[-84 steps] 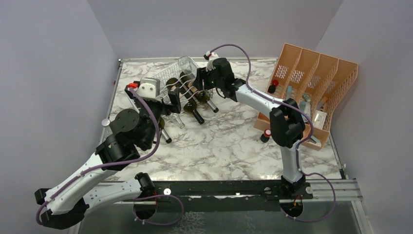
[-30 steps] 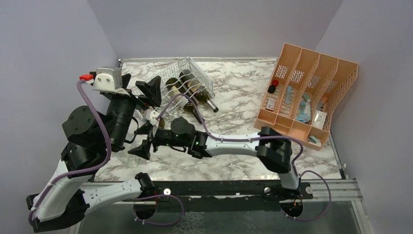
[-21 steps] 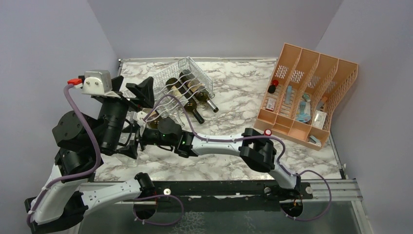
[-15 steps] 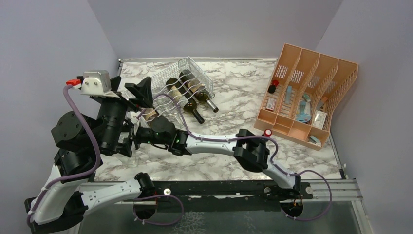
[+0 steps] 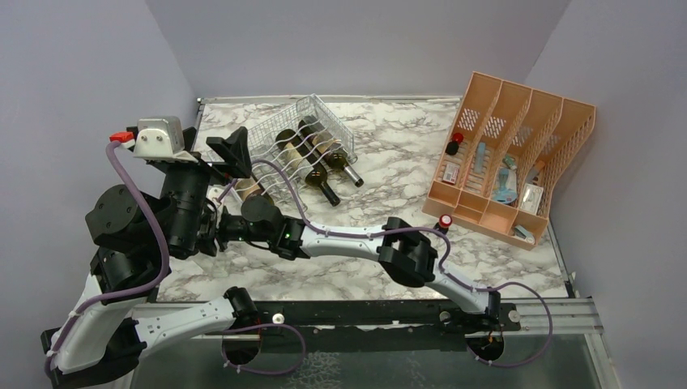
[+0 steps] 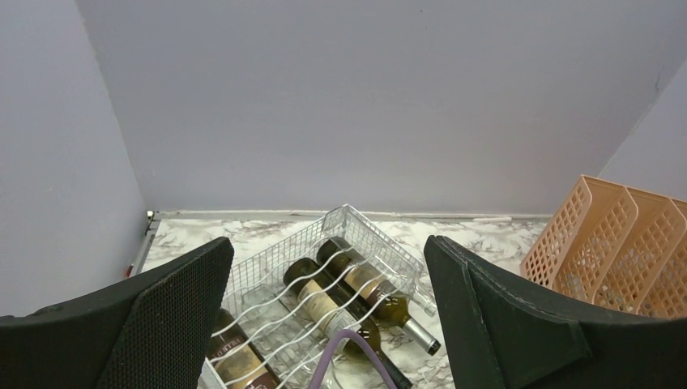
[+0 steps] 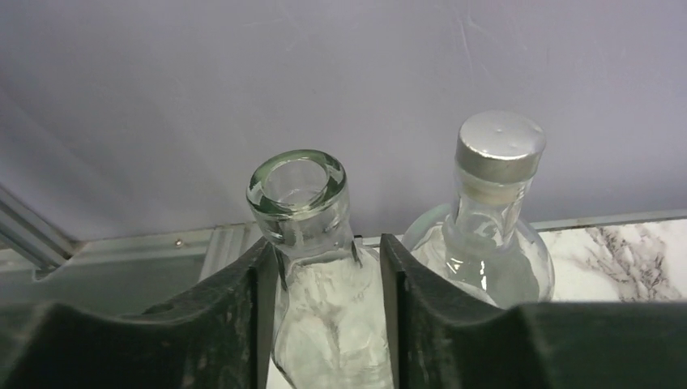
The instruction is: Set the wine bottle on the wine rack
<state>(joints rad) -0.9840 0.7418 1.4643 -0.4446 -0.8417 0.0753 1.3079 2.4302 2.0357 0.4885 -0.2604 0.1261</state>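
**R gripper on clear bottle's neck, L gripper open above the rack**

The R gripper has its two fingers closing in on either side of the neck of a clear bottle, w/ a gap still showing btwn pad and glass. The bottle stands upright w/ an open mouth and no cap. It's near the table's left edge, by the wall, and not in the rack. A second clear bottle w/ silver cap stands just beside it, to the right in the wrist view.

From the top cam the R arm stretches low across the table to the left side. Its gripper end is tucked in against the L arm, so the clear bottles are hidden there.

The L gripper is held up in the air w/ fingers spread wide and nothing btwn them.

The wire rack sits at the back left of the table, apart from both grippers. Three dark bottles lie in it side by side, and two necks poke out past its edge. An orange organizer sits well apart at the far right.
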